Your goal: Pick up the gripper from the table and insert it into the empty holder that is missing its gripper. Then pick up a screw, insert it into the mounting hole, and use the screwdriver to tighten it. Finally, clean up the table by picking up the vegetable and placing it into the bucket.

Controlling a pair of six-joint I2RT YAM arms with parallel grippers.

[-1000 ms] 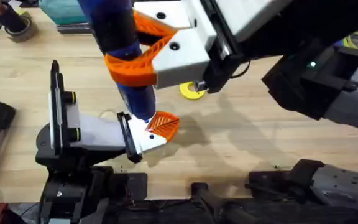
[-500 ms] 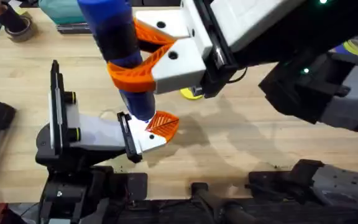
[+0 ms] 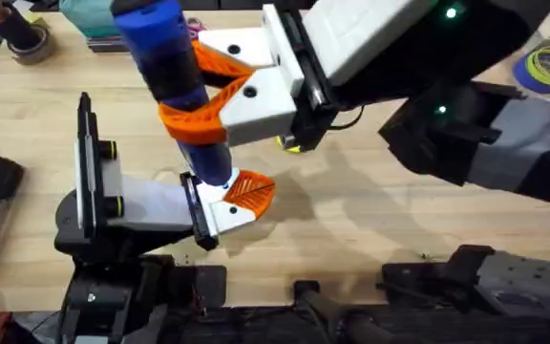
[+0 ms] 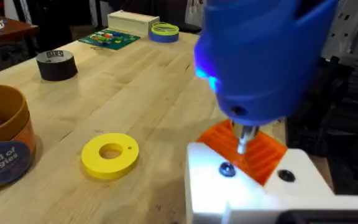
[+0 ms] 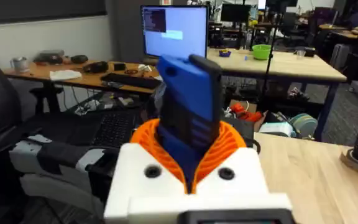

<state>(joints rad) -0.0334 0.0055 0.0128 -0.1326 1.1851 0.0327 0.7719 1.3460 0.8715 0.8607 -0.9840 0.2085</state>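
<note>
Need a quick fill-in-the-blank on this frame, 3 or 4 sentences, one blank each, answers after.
1. The right gripper is shut on the blue ____.
2. In the left wrist view, the screwdriver has its metal tip just above the ribbed ____ gripper seated in the white holder.
3. The flat disc lying on the table is ____ in colour.
4. In the left wrist view, the bucket stands beside the disc, with a ____ tape roll farther off.

Answers: screwdriver; orange; yellow; black
</note>
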